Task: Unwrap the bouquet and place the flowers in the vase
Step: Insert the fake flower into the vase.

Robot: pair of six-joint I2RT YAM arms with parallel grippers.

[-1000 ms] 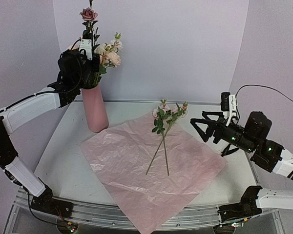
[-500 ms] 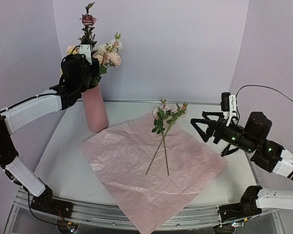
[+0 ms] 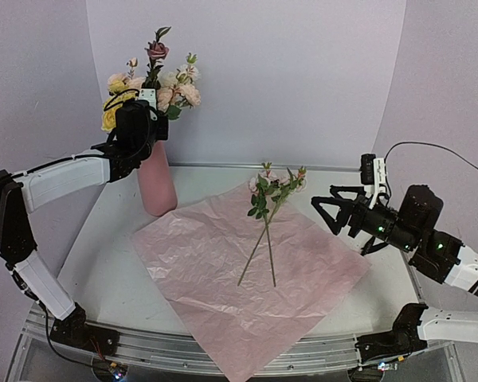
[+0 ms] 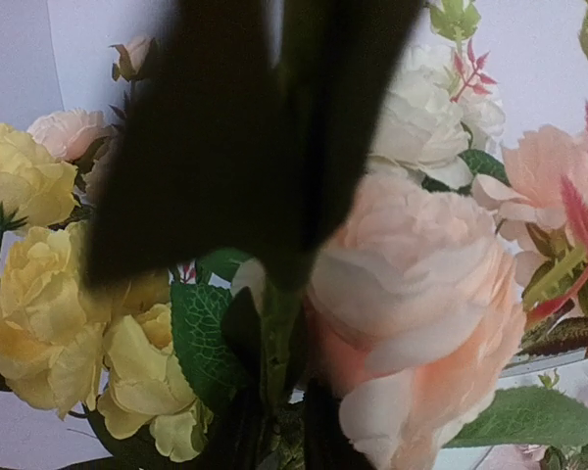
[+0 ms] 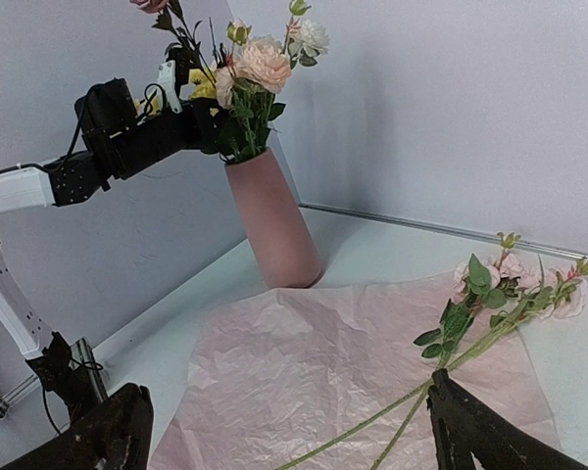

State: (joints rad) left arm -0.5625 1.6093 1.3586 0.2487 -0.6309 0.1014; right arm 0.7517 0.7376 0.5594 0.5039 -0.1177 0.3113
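- Vase: one, pink, upright on the table at far left, just beside the far-left corner of the paper.
- Flowers in vase: one bunch, standing up out of the mouth. One mauve bloom stands highest, with yellow at left and cream and peach at right. The left wrist view shows at least two yellow blooms, one large peach bloom and one cream bloom, all with green leaves.
- Loose flowers: two stems, lying crossed on the paper at centre. Their heads point to the far side and their cut ends to the near side, well apart from the vase.
- Paper: one crinkled pink sheet, spread open and flat. Its near corner hangs over the table's near edge.
- Left gripper: one, raised at the vase mouth, in among the stems. Its fingers sit close together with a green stem between them. The view is blurred, so I cannot tell whether it grips.
- Right gripper: one, hovering above the table at right, jaws spread wide and holding nothing. It points toward the loose flowers and is apart from them.
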